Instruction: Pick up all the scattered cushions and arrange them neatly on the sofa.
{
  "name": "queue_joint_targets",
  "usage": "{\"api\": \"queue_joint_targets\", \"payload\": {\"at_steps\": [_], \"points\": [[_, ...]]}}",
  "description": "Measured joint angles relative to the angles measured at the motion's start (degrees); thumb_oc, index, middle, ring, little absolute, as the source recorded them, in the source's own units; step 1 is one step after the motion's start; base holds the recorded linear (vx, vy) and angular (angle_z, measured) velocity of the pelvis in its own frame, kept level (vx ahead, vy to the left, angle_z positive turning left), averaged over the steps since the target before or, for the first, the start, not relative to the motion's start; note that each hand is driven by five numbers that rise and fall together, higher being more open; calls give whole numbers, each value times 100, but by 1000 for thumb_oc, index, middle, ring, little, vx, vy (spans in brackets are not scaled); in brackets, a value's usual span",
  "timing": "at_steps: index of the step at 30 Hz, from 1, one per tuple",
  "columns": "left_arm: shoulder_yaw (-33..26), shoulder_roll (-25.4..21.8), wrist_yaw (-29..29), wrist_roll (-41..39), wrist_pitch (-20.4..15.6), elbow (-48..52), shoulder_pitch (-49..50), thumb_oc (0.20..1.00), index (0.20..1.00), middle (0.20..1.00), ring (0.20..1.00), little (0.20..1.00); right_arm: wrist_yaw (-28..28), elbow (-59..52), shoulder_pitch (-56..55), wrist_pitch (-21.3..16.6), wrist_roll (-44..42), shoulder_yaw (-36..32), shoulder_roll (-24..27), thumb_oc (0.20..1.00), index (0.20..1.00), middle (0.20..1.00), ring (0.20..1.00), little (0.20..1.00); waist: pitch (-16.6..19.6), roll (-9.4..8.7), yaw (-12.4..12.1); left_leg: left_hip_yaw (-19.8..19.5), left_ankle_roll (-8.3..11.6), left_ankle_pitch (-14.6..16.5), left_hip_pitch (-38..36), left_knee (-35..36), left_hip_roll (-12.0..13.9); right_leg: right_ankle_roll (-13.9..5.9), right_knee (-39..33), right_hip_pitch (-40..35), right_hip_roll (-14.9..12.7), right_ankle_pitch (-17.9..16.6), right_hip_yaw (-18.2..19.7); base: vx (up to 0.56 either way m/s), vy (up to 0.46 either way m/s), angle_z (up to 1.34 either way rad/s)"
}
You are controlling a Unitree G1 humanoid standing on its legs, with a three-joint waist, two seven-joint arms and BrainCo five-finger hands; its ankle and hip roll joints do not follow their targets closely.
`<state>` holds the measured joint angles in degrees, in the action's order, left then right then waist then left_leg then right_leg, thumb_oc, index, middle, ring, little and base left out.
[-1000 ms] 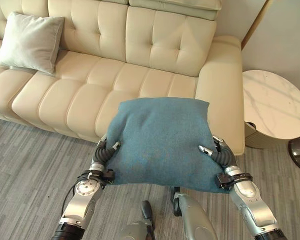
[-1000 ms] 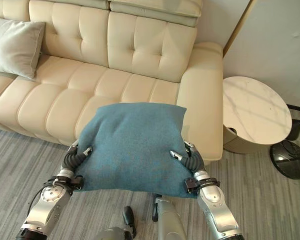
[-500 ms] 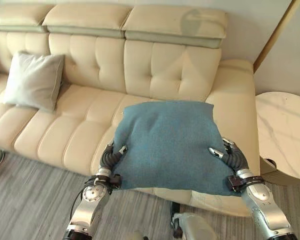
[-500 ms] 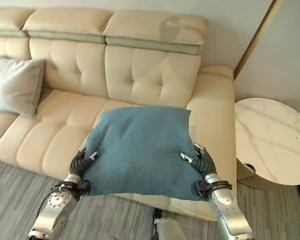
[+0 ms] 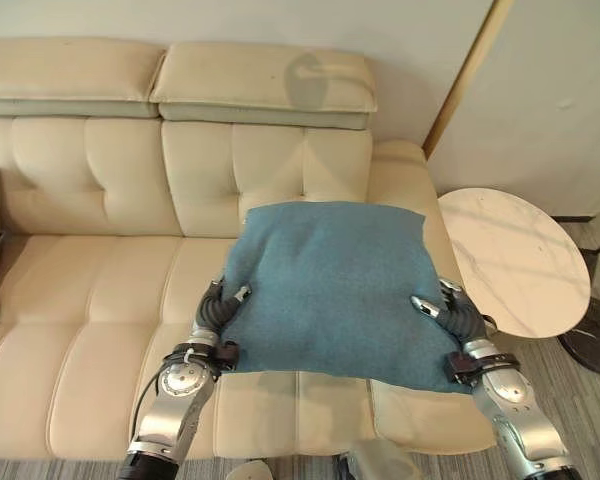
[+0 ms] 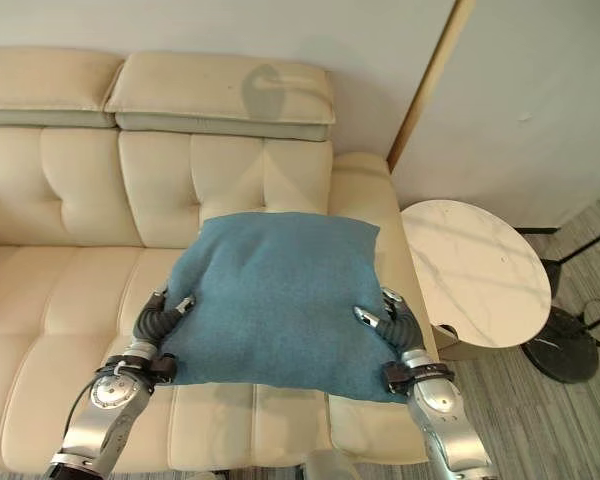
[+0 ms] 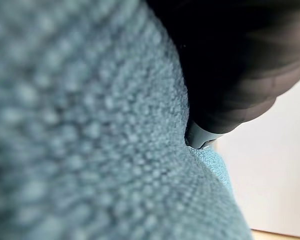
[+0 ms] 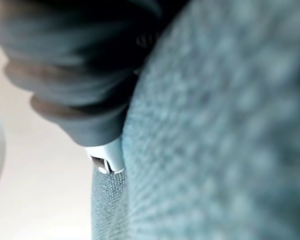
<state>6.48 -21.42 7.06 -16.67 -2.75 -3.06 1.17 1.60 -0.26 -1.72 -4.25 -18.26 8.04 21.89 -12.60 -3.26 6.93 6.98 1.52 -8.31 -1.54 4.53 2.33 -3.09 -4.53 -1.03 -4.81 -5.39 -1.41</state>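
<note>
Both hands clamp the teal cushion [image 5: 330, 285] by its side edges: left hand [image 5: 220, 310] and right hand [image 5: 448, 312] each have a thumb pressed on top, fingers curled beneath. Held flat, the cushion hangs above the sofa [image 5: 90, 300] seat, near the sofa's right armrest. This looks like the carry-to-place step; next it probably needs lowering against the sofa's backrest. Beyond that armrest stands a round marble side table [image 5: 515, 260].
</note>
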Motion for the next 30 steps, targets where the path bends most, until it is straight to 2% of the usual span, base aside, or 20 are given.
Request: {"api": "queue_joint_targets", "payload": {"at_steps": [1,4,5,8,12,15,16,18,20,21,23,24,27,30], "points": [[-2,-21,62,8,0,-3,-35,200,200,200,200,200,78,0,67,52,35,76,-50,200,200,200,200,200,-10,100,-6,12,26,38,-91,1,-64,-29,-3,-62,-60,-30,0,-21,170,-14],[11,-89,186,7,-2,-53,-185,200,200,200,200,200,103,16,258,62,36,93,-51,200,200,200,200,200,5,207,-70,87,55,169,-96,4,-60,-43,-2,-37,-51,-30,68,-46,95,-9],[6,-96,253,6,-5,-65,-285,200,200,200,200,200,153,92,512,59,36,68,-57,200,200,200,200,200,-8,362,-112,217,26,413,-21,7,40,-106,-2,90,50,-85,149,-31,99,-21],[-2,-134,356,4,-15,-237,-378,200,200,200,200,200,226,289,755,62,36,195,-122,200,200,200,200,200,6,369,-234,324,50,444,1,11,-25,-207,-3,177,-13,-122,268,-27,84,-24],[2,-144,471,2,-17,-311,-387,200,200,200,200,200,336,489,903,66,34,367,-161,200,200,200,200,200,38,425,-269,334,10,454,95,46,-126,-208,-4,307,-109,-154,327,-42,60,-7],[40,-155,586,-14,-32,-631,-591,200,200,200,200,200,439,788,1217,84,32,562,-155,200,200,200,200,200,77,480,-291,341,-57,361,244,43,-174,-283,-2,465,-157,-260,374,-118,43,-5],[150,-211,705,-22,-31,-1098,-1040,200,200,200,200,200,565,1167,1727,100,32,744,-173,200,200,200,200,200,82,492,-327,355,-67,281,422,26,-197,-348,0,652,-172,-358,434,-219,38,-4],[326,-334,842,-44,-34,-1538,-1568,200,200,200,200,200,729,1505,2270,106,30,882,-198,200,200,200,200,200,77,510,-401,373,-172,141,661,1,-208,-355,13,905,-183,-445,439,-205,12,-3],[495,-429,924,-68,-34,-1936,-2134,200,200,200,200,200,840,1821,2797,107,24,934,-201,200,200,200,200,200,63,528,-439,375,-144,70,941,4,-212,-364,-3,1163,-189,-540,435,-217,-13,9],[875,-583,1102,-85,-88,-2488,-2820,200,200,200,200,200,1015,2226,3316,90,10,947,-200,200,200,200,200,200,39,566,-506,315,-178,-80,1191,-8,-219,-346,8,1391,-199,-611,405,-156,-31,18],[1024,-691,1161,-140,-82,-2780,-3388,200,200,200,200,200,1198,2605,3882,92,-50,956,-198,200,200,200,200,200,10,607,-581,312,-162,-124,1438,-5,-208,-359,13,1630,-198,-672,378,-136,-42,14],[1307,-841,1278,-259,-95,-3148,-4091,200,200,200,200,200,1377,2974,4533,89,-102,932,-187,200,200,200,200,200,-67,660,-617,249,-55,-174,1692,-1,-210,-355,-2,1853,-202,-750,290,-44,-36,16],[1370,-967,1463,-297,-232,-3267,-4753,200,200,200,200,200,1688,3150,5227,22,-171,883,-167,200,200,200,200,200,-294,719,-668,169,13,-224,1880,5,-203,-330,-8,2016,-192,-794,260,-18,-20,10],[1421,-1070,1613,-297,-550,-3534,-5344,200,200,200,200,200,2036,3260,5814,-266,-188,933,-51,200,200,200,200,200,-334,755,-734,76,15,-278,2194,7,-163,-299,-11,2297,-155,-814,140,-1,-9,9]]}}
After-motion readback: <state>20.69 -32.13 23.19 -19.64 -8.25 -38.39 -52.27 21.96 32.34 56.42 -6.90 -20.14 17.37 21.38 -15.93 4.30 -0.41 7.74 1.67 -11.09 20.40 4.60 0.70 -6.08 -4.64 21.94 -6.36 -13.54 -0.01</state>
